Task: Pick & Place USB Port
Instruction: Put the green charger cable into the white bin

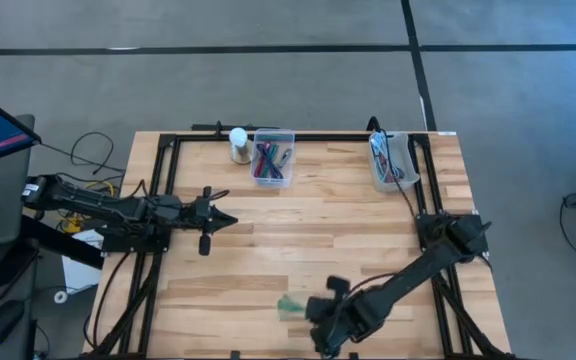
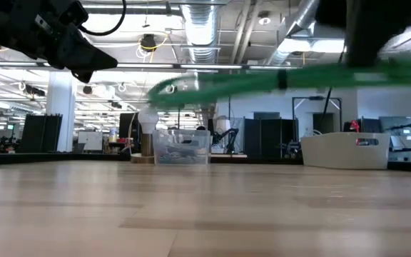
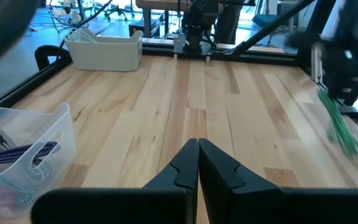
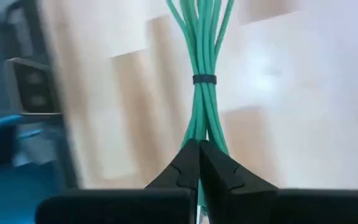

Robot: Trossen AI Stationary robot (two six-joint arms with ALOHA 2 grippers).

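Right wrist view: right gripper (image 4: pixel 197 146) fingers pinching green cable bundle (image 4: pixel 202 74), lifted off table (image 1: pixel 368 230) near front edge. Carry step underway. Next: swing toward clear bin (image 1: pixel 273 158) at back edge, judged. Left gripper (image 3: pixel 197 163) pressed together, empty, waiting at left side.

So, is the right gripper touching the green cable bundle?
Touching. In the right wrist view the right gripper has its fingers closed on the end of the green cable bundle, which runs out from between the fingertips with no gap.
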